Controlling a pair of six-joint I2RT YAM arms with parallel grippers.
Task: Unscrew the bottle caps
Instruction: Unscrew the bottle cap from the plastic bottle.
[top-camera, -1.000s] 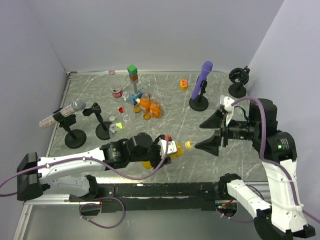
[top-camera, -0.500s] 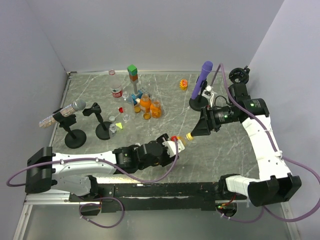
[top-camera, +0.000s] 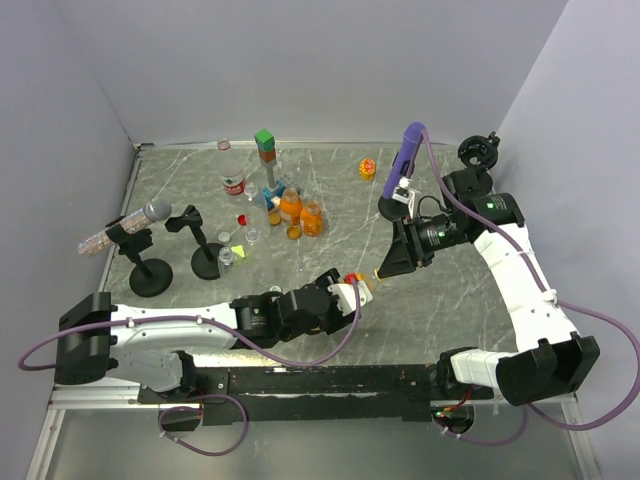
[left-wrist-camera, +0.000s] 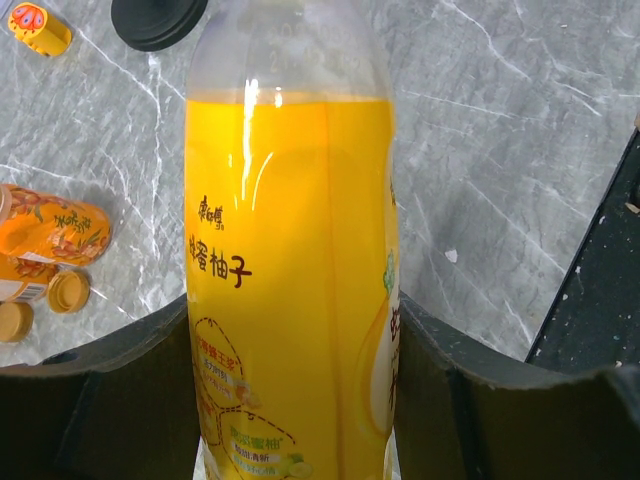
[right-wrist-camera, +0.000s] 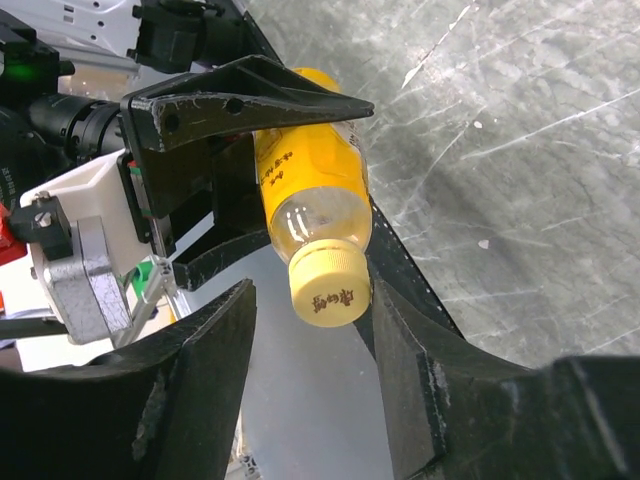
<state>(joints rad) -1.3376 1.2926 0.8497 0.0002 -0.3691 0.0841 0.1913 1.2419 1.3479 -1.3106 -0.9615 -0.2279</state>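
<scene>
My left gripper (left-wrist-camera: 290, 350), black-fingered, held a bottle (left-wrist-camera: 290, 250): bright yellow juice, clear plastic above the fill line, dark characters and dashed outlines printed on it. Its cap (right-wrist-camera: 330, 285) was pale yellow. My right gripper (right-wrist-camera: 312, 300) was black too. The table (left-wrist-camera: 500, 150) was grey marble, white-veined. At nine o'clock lay an orange-labelled bottle (left-wrist-camera: 50, 225), patterned.

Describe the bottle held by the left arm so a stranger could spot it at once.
Start at the grey marble table and find where the two arms meet near its front middle. There the left gripper holds a yellow juice bottle sideways. Unlike the orange bottles standing farther back, it is lifted, its yellow cap between the right gripper's open fingers.
</scene>
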